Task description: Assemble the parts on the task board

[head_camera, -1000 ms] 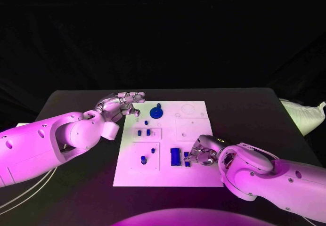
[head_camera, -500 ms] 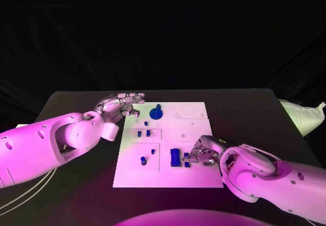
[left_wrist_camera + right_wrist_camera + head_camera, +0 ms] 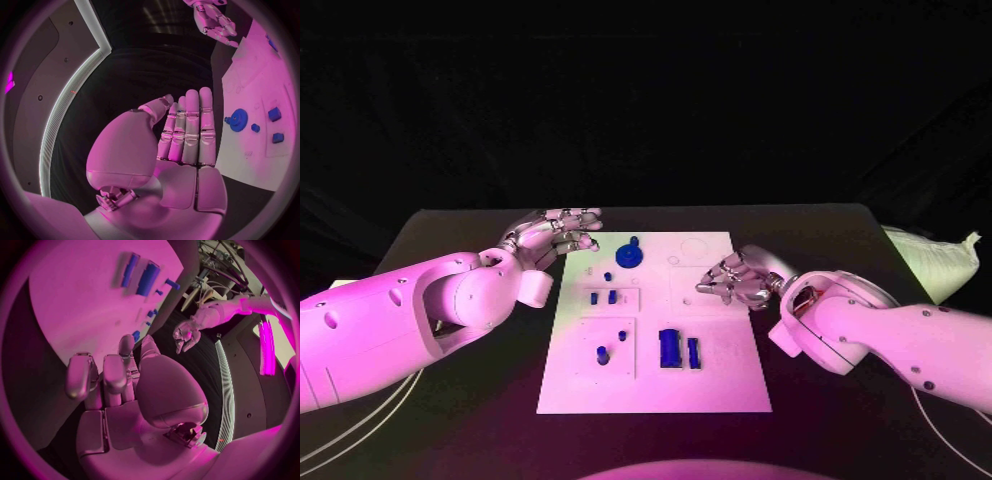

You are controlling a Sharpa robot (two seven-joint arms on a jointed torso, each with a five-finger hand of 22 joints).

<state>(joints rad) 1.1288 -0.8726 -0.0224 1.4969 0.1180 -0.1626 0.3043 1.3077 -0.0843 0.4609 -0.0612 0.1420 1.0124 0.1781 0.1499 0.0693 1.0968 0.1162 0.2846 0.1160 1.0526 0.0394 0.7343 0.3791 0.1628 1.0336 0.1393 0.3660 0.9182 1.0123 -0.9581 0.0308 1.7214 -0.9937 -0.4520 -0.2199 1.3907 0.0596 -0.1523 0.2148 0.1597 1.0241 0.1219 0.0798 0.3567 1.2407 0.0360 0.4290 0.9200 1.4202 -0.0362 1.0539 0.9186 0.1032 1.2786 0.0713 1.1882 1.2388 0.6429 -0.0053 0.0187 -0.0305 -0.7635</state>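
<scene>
both hands look empty to us right now: the left hand [image 3: 557, 233] hangs just off the far left corner of the task board [image 3: 726, 380] with fingers straight and together, holding nothing, and the right hand [image 3: 737, 278] hovers over the board's right side with fingers curled in, and as far as we can tell from the wrist view nothing is in them. parts are all on the board: a round gear-like part [image 3: 630, 255] near the far edge, small pegs [image 3: 602, 297] mid-board, and two long bars [image 3: 679, 350] standing side by side nearer us. we'd guess we're between picks, so the next move is drawing the right hand back off the board's far right corner cleanly without knocking the parts.
</scene>
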